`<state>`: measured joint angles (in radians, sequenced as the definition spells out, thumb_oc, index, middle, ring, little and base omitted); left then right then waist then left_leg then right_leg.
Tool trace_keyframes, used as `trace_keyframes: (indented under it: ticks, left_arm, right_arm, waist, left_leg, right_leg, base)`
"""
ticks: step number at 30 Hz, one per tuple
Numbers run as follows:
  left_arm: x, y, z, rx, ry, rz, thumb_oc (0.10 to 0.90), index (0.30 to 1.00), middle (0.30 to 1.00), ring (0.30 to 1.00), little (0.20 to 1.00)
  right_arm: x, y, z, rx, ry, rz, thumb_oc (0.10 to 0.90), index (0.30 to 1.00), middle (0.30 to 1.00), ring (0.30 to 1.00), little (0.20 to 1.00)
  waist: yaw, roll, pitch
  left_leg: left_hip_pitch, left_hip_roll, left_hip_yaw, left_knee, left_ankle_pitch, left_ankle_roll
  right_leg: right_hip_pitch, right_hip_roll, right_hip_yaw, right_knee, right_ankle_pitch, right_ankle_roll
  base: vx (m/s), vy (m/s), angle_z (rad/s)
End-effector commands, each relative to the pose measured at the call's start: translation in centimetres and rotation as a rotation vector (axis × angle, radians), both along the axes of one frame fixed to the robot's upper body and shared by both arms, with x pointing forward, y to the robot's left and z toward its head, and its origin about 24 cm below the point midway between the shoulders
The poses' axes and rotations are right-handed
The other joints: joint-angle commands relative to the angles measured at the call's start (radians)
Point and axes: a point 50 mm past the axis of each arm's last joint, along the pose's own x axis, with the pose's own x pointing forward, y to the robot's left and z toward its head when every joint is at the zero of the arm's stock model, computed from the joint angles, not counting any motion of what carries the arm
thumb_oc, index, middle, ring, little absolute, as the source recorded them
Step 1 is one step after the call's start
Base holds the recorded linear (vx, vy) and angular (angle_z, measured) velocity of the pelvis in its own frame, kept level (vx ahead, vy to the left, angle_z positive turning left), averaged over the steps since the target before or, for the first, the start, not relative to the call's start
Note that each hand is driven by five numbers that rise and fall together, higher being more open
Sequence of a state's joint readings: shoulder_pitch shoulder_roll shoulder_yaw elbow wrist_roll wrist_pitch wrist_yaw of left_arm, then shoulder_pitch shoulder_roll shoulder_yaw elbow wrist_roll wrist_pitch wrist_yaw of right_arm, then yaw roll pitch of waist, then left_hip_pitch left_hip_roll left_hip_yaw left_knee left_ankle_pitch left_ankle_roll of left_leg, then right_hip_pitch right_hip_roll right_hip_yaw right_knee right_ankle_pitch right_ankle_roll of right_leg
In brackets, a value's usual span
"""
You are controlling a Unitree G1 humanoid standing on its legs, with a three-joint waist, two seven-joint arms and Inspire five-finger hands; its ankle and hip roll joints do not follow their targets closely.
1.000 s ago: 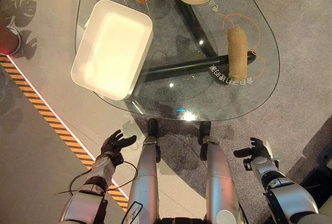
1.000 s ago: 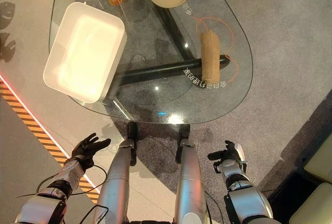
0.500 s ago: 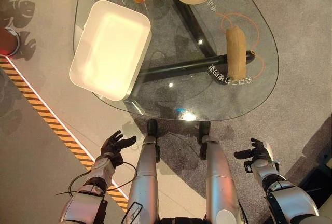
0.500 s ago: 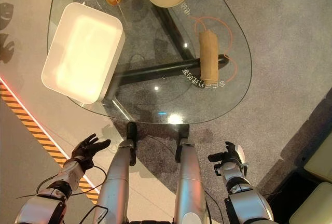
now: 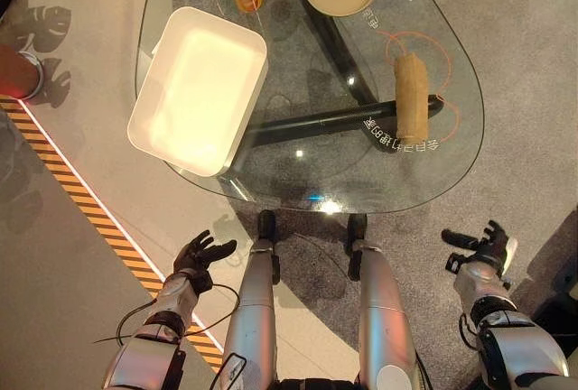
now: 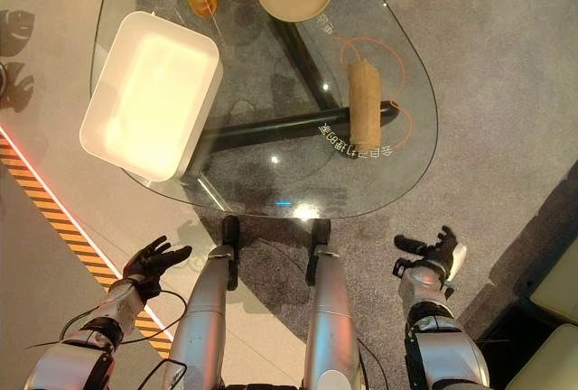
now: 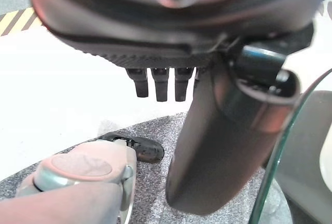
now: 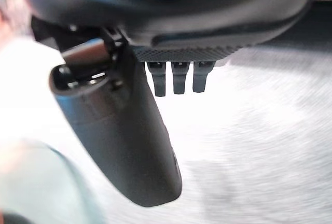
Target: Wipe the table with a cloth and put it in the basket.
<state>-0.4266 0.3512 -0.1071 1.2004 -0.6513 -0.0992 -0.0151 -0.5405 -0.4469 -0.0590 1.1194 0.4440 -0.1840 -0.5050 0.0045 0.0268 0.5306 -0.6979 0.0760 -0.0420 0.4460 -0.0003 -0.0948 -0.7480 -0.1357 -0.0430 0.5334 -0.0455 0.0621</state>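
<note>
The rolled cloth [image 5: 412, 96] lies on the glass table [image 5: 452, 160], well apart from the white basket [image 5: 199, 88]. Left hand [image 5: 200, 253] and right hand [image 5: 485, 247] hang below the table, fingers spread, holding nothing.

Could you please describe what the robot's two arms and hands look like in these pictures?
Both arms are silver-grey with black bands at the wrists. The left hand and right hand are dark, with slim fingers; the back of the right hand bears a white cover.
</note>
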Motion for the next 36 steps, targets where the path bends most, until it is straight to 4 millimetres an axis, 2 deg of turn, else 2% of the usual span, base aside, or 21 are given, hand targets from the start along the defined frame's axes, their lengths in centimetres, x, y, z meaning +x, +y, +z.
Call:
trace_keyframes:
  ticks: [1,6,10,17,19,27,36]
  left_arm:
    - [-2.6,2.4,-0.9,0.066,0.048,0.049,0.800,0.900,0.900,0.900,0.900]
    - [-2.6,2.5,-0.9,0.066,0.051,0.047,0.800,0.900,0.900,0.900,0.900]
    - [-2.5,2.3,-0.9,0.058,0.047,0.053,0.800,0.900,0.900,0.900,0.900]
    - [-2.1,2.0,-0.7,0.052,0.043,0.055,0.800,0.900,0.900,0.900,0.900]
    - [-2.0,1.8,-0.7,0.051,0.043,0.054,0.800,0.900,0.900,0.900,0.900]
    - [-1.8,1.4,-0.7,0.039,0.036,0.058,0.800,0.900,0.900,0.900,0.900]
    - [-1.4,0.9,-0.6,0.029,0.030,0.054,0.800,0.900,0.900,0.900,0.900]
  right_arm:
    - [-1.1,-3.7,3.5,-0.094,-0.169,-0.186,0.800,0.900,0.900,0.900,0.900]
    - [-0.4,-3.7,5.6,-0.088,-0.294,-0.262,0.800,0.900,0.900,0.900,0.900]
    - [0.3,-3.2,8.1,-0.098,-0.445,-0.319,0.800,0.900,0.900,0.900,0.900]
    - [1.4,-2.0,11.5,-0.140,-0.613,-0.323,0.800,0.900,0.900,0.900,0.900]
    - [1.9,-1.3,13.1,-0.165,-0.680,-0.297,0.800,0.900,0.900,0.900,0.900]
    - [3.5,1.9,16.7,-0.231,-0.795,-0.141,0.800,0.900,0.900,0.900,0.900]
    - [4.6,5.1,18.2,-0.303,-0.782,0.018,0.800,0.900,0.900,0.900,0.900]
  waist:
    - [0.004,-0.021,-0.011]
    - [0.002,-0.019,-0.011]
    - [-0.001,-0.015,-0.011]
    - [-0.004,-0.013,-0.011]
    - [-0.005,-0.012,-0.011]
    - [-0.009,-0.008,-0.011]
    - [-0.010,-0.006,-0.011]
  left_leg:
    - [-0.008,-0.064,0.017,0.118,-0.085,0.075]
    - [0.002,-0.067,0.018,0.108,-0.085,0.077]
    - [0.009,-0.068,0.022,0.092,-0.080,0.078]
    - [0.014,-0.066,0.027,0.078,-0.074,0.077]
    - [0.020,-0.066,0.029,0.067,-0.069,0.076]
    - [0.031,-0.066,0.039,0.033,-0.056,0.074]
    - [0.036,-0.065,0.050,0.018,-0.052,0.075]
  right_leg:
    - [0.070,0.035,-0.040,0.007,-0.033,-0.055]
    - [0.078,0.039,-0.038,-0.001,-0.031,-0.055]
    - [0.083,0.040,-0.037,-0.012,-0.028,-0.054]
    - [0.086,0.039,-0.039,-0.023,-0.025,-0.052]
    - [0.091,0.038,-0.040,-0.033,-0.022,-0.050]
    - [0.098,0.041,-0.040,-0.064,-0.017,-0.048]
    - [0.101,0.036,-0.042,-0.077,-0.018,-0.052]
  base:
    - [0.00,0.000,0.00]
    - [0.00,0.004,0.01]
    - [0.00,0.027,0.01]
    - [0.00,0.000,0.00]
    - [0.00,0.000,0.00]
    - [0.00,0.000,0.00]
    - [0.00,0.000,0.00]
